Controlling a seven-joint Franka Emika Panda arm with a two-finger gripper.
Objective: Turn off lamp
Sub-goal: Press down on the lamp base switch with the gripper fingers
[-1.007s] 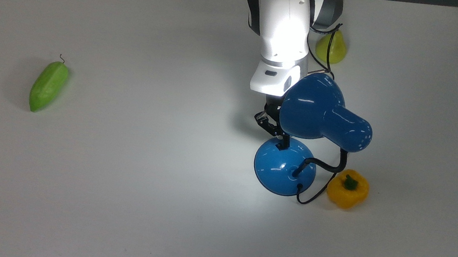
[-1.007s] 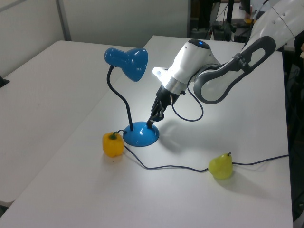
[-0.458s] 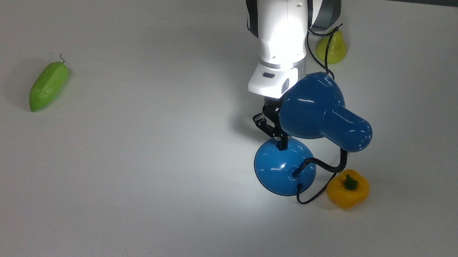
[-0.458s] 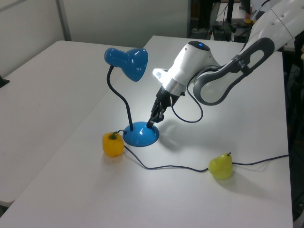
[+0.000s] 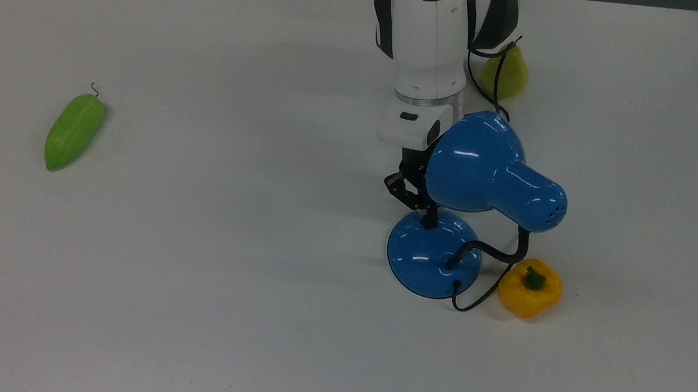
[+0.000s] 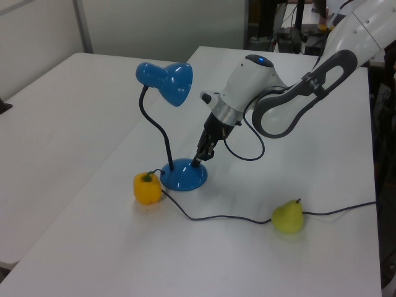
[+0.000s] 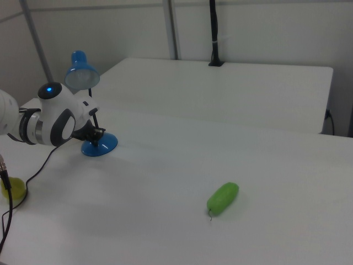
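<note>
Top view: a white table (image 5: 178,282) carries the lamp (image 5: 478,205) at centre-right, unlit, with the gripper (image 5: 429,218) tip on its blue base; whether its fingers are parted or closed I cannot tell. A green gourd (image 5: 74,130) lies far to the top view's left.

Left view: a yellow pepper (image 6: 147,188) sits just beside the base, a pear (image 6: 288,217) by the cord, and dark clutter lies beyond the table.

Right view: pale walls and a black pole (image 7: 213,33) stand behind the table.

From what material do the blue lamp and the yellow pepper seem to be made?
The lamp looks like painted metal or hard plastic with a glossy finish: bright highlights streak its shade and base. Its neck looks like black flexible tubing. The yellow pepper seems moulded plastic: its colour is uniform with a soft sheen. Neither material is certain.
</note>
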